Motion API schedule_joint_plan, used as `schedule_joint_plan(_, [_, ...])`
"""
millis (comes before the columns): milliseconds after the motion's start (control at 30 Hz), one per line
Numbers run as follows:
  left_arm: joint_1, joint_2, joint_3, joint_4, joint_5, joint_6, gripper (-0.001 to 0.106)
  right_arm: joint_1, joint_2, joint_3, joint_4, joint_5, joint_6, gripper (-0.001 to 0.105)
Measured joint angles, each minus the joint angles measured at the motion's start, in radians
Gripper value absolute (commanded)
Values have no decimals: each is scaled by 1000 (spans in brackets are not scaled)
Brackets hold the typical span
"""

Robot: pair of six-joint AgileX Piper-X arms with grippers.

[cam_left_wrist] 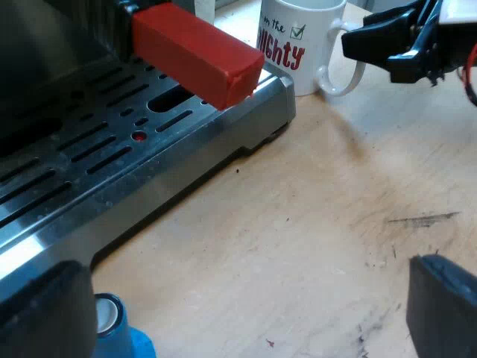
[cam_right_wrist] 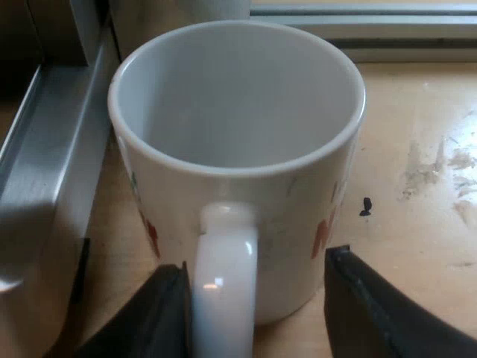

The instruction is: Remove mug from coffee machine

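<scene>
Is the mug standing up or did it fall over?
Standing up. The mug rests on its bottom on the table, open end up.

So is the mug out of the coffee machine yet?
Looks done: the mug stands on the wooden table beside the machine's drip tray, not on it. In hand: the right gripper holds its jaws open around the mug's handle. Left: probably just backing that gripper away.

support: wooden table (cam_left_wrist: pixel 313 239) | on it: espresso machine (cam_left_wrist: pixel 156 168), white mug (cam_left_wrist: pixel 298 45) just beside machine, blue tamper (cam_left_wrist: pixel 123 339)
</scene>
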Motion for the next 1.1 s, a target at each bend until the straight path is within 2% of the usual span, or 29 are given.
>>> schedule_joint_plan(400, [0, 0, 0, 0, 0, 0, 86, 5, -281, -7, 350, -31, 15, 44])
schedule_joint_plan(533, [0, 0, 0, 0, 0, 0, 86, 37, -376, -45, 540, -55, 15, 44])
schedule_joint_plan(600, [0, 0, 0, 0, 0, 0, 86, 42, -388, -50, 568, -58, 15, 44])
schedule_joint_plan(700, [0, 0, 0, -3, 0, 0, 86, 59, -454, -103, 749, -86, 16, 44])
schedule_joint_plan(867, [0, 0, -40, 29, -2, 0, 86, 64, -496, -180, 884, -130, 20, 44])
schedule_joint_plan(1067, [0, 0, -96, 87, -48, -3, 86, 64, -508, -318, 1055, -140, 22, 44])
schedule_joint_plan(1100, [0, 0, -103, 96, -55, -10, 86, 64, -508, -363, 1108, -151, 22, 44])
